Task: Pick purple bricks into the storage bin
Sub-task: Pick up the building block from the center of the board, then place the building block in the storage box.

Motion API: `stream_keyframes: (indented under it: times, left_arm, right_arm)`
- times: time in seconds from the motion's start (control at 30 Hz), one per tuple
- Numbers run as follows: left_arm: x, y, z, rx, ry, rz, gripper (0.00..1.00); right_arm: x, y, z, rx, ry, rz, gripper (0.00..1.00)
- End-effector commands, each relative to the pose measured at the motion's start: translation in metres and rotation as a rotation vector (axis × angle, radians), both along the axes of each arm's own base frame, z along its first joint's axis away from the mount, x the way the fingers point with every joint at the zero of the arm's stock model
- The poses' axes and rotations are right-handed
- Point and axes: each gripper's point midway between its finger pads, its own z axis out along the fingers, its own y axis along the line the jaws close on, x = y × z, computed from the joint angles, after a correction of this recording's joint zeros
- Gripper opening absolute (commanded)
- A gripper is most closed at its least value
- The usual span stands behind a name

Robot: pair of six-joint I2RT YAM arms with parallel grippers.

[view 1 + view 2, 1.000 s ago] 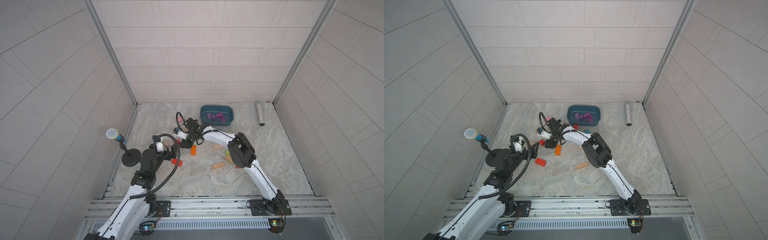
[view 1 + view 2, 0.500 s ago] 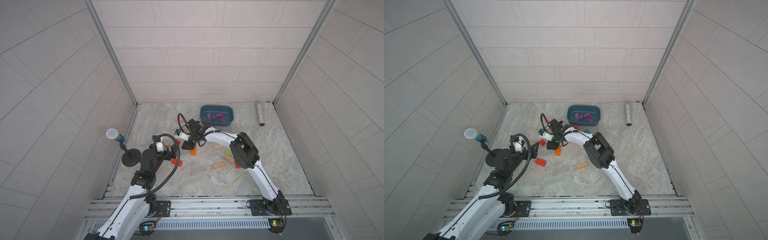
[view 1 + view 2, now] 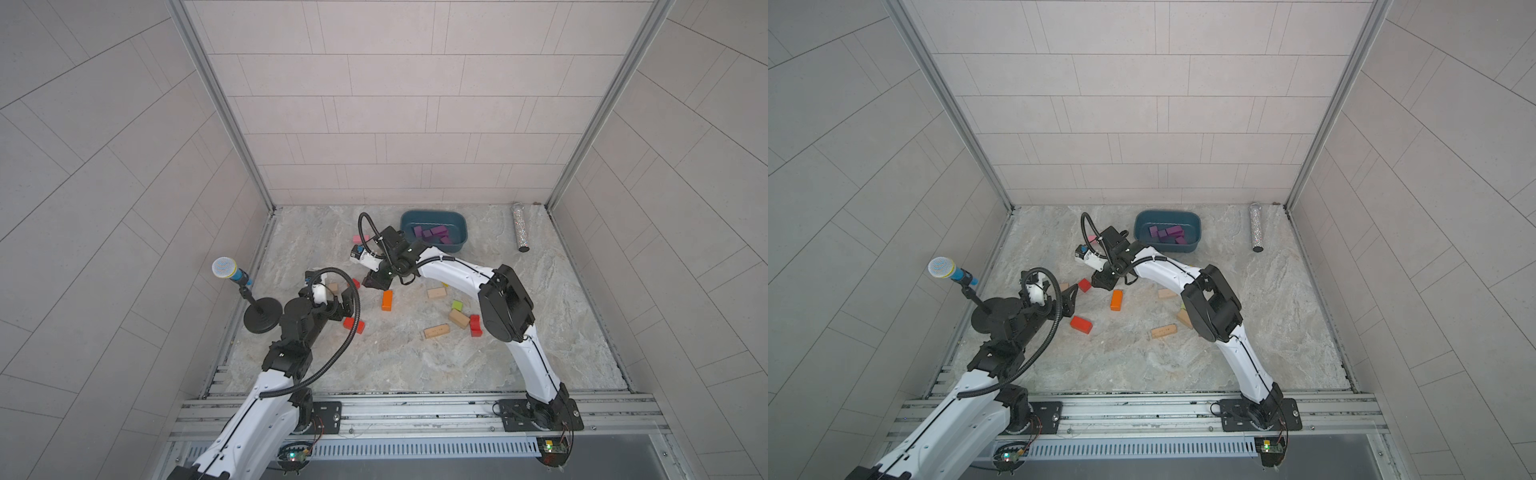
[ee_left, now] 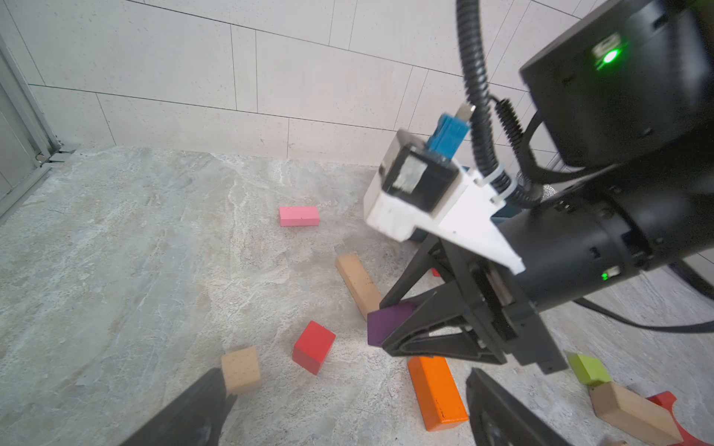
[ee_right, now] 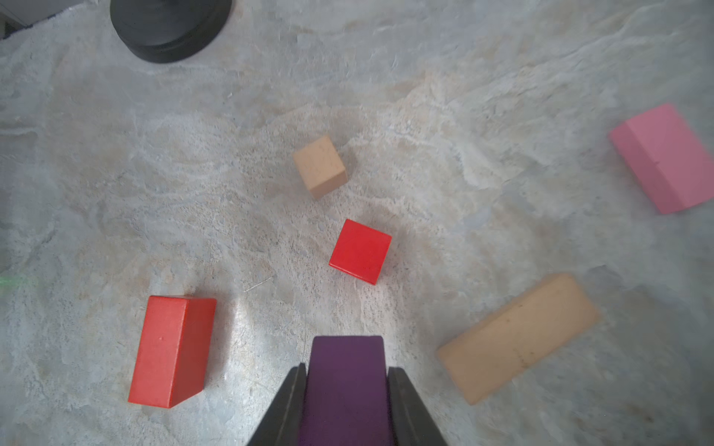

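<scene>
The right claw point(image 5: 346, 368) grips a purple brick point(image 5: 345, 386) at the bottom centre of its wrist view, over the counter point(image 5: 425, 96). In a top view, other bricks point(image 3: 434, 233) lie in the bin point(image 3: 432, 212), above centre. The left claw point(image 4: 344, 374) gapes empty beside a tan cube point(image 4: 240, 368).

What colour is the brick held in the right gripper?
Dark purple; the brick shows best in the right wrist view.
</scene>
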Motion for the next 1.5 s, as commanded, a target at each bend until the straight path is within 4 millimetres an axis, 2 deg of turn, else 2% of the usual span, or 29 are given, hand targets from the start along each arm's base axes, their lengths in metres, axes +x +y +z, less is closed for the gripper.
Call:
stream_keyframes:
  times: [0.0,0.17,0.37,0.5,0.67,0.9,1.27,1.33,1.47]
  left_arm:
    - [0.0,0.001,0.004,-0.003,-0.031,0.001,1.0]
    - [0.0,0.001,0.004,-0.005,-0.032,0.002,1.0]
    - [0.001,0.001,0.004,-0.004,-0.029,0.002,1.0]
    - [0.001,0.001,0.004,-0.004,-0.027,0.001,1.0]
    - [0.002,0.001,0.003,-0.004,-0.024,0.001,1.0]
    - [0.002,0.0,0.003,-0.004,-0.022,0.0,1.0]
    - [0.002,0.001,0.004,-0.005,-0.023,0.001,1.0]
    - [0.002,0.001,0.003,-0.003,-0.022,0.001,1.0]
    - [0.002,0.0,0.003,-0.004,-0.021,0.0,1.0]
  right_arm:
    - [0.026,-0.019,0.032,0.02,-0.059,-0.074,0.23]
    - [0.068,-0.055,0.05,0.045,-0.089,-0.181,0.23]
    - [0.128,-0.116,0.061,0.052,-0.143,-0.382,0.22]
    - [0.158,-0.154,0.057,0.034,-0.174,-0.489,0.22]
    - [0.181,-0.187,0.039,0.013,-0.173,-0.59,0.22]
    - [0.197,-0.206,0.011,-0.015,-0.15,-0.656,0.22]
    - [0.201,-0.211,0.003,-0.013,-0.14,-0.675,0.23]
    - [0.2,-0.212,-0.003,-0.019,-0.131,-0.679,0.28]
    - [0.199,-0.213,-0.011,-0.021,-0.123,-0.689,0.44]
